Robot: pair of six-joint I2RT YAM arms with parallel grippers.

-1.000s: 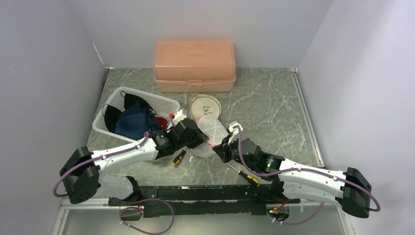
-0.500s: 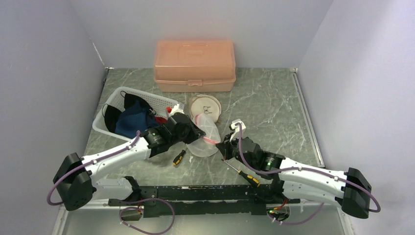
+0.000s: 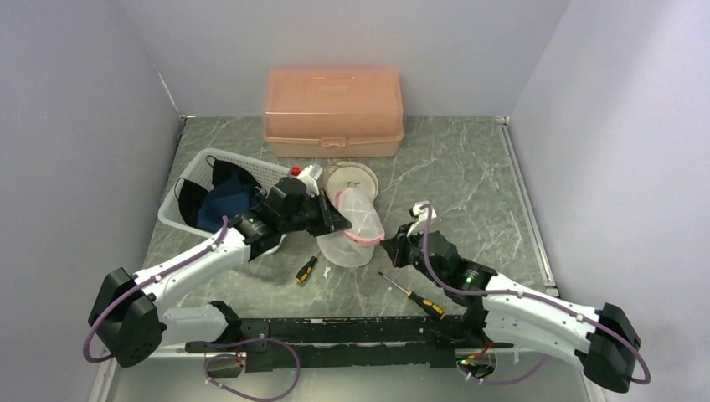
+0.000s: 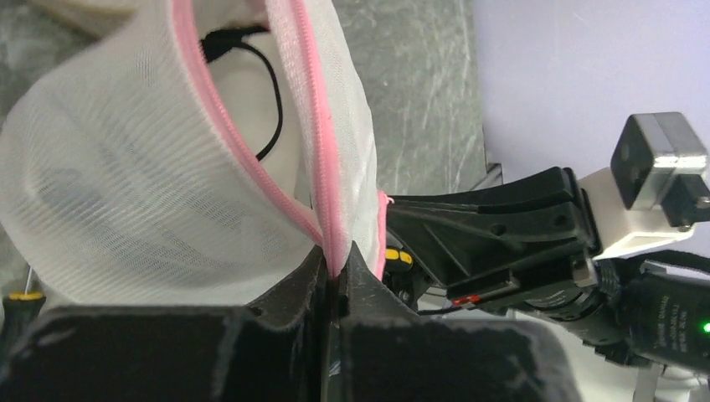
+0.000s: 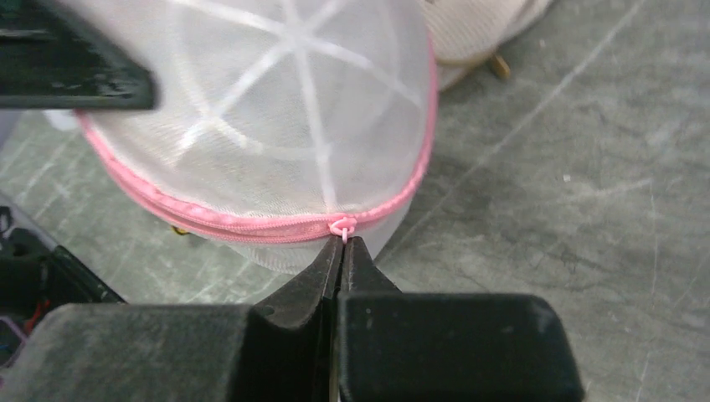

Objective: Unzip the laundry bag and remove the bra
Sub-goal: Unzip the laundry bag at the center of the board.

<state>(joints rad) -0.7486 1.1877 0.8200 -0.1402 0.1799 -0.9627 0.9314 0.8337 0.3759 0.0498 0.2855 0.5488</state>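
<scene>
The laundry bag point(image 3: 358, 228) is a white mesh dome with a pink zipper, standing tilted at mid-table between both arms. My left gripper point(image 3: 338, 224) is shut on the bag's pink zipper edge point(image 4: 331, 209) from the left. There the two zipper lines part into a gap. Inside the gap a pale shape with a thin black strap point(image 4: 270, 109) shows, apparently the bra. My right gripper point(image 3: 388, 244) is shut on the small pink zipper pull point(image 5: 342, 227) at the bag's right side, where the zipper point(image 5: 251, 228) still runs joined.
A white basket point(image 3: 194, 167) of dark clothes sits behind my left arm. A pink lidded box point(image 3: 333, 113) stands at the back. A round beige piece point(image 3: 353, 177) lies behind the bag. Two screwdrivers point(image 3: 306, 269) point(image 3: 414, 296) lie near the front.
My left gripper has shut on the zipper edge and drawn the bag up and back. My right gripper, still holding the pull, has shifted right and away from the left one.
</scene>
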